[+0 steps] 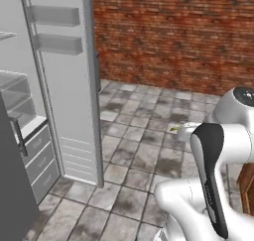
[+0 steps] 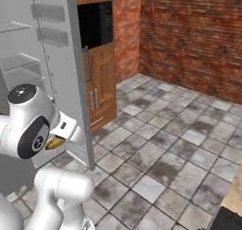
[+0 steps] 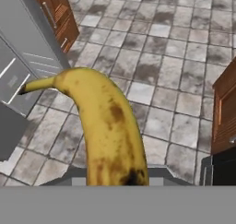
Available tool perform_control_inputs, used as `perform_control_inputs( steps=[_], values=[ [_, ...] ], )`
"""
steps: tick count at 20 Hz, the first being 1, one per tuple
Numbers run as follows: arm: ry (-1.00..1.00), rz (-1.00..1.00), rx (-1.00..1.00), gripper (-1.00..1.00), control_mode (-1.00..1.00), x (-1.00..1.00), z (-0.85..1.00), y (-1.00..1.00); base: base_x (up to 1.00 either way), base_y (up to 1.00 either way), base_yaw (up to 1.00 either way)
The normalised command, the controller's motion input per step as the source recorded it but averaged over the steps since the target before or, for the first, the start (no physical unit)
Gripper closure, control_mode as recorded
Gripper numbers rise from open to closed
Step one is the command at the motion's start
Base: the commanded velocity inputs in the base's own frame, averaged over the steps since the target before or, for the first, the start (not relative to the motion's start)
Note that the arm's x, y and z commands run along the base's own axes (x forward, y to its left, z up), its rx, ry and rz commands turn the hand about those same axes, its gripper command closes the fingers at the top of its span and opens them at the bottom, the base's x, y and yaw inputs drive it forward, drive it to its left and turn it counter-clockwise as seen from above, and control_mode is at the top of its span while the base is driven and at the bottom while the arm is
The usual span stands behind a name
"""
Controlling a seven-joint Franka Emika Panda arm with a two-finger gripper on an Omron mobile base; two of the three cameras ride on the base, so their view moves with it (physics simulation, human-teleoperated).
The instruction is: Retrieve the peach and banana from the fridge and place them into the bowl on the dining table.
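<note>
Item one, the fridge (image 1: pixel 59 86): tall grey unit at the far left, its door swung wide open toward me, glass shelves and white drawers on show. I judge it is left open because the peach has yet to be fetched; I can make out no peach on the shelves from here.

Item two, tiled floor (image 1: pixel 144 150): grey mottled tiles running from the fridge to the brick wall (image 1: pixel 173 31) at the far side. I am out over it, away from the shelves.

Item three, wooden cabinet (image 2: pixel 101 82) with a black oven (image 2: pixel 97 23) set in it, just right of the fridge door in the right base view.

Item four, the banana (image 3: pixel 108 131): yellow, brown-speckled, held in my gripper (image 2: pixel 56 141), which is closed tight on its lower end. The stem points away from my hand, over the floor. Carried so for the trip to the bowl, I judge; a yellow tip peeks beside my wrist in the right base view.
</note>
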Motion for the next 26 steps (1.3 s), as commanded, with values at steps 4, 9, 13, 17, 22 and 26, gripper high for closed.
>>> perform_control_inputs(
  steps=[4, 9, 13, 17, 22, 26],
  values=[
    [0.0, 0.0, 0.0, 1.0, 1.0, 0.0, 0.0, 0.0, 0.0, -0.41, -0.32],
    [0.0, 0.0, 0.0, 1.0, 1.0, 0.0, 0.0, 0.0, 0.28, -0.5, -0.27],
    [0.0, 0.0, 0.0, 1.0, 1.0, 0.0, 0.0, 0.0, 0.94, -0.58, -0.19],
    [0.0, 0.0, 0.0, 1.0, 1.0, 0.0, 0.0, 0.0, 1.0, -0.6, -0.14],
    [0.0, 0.0, 0.0, 1.0, 1.0, 0.0, 0.0, 0.0, 1.0, -0.57, -0.12],
    [0.0, 0.0, 0.0, 1.0, 1.0, 0.0, 0.0, 0.0, 1.0, -0.51, -0.03]
  ],
)
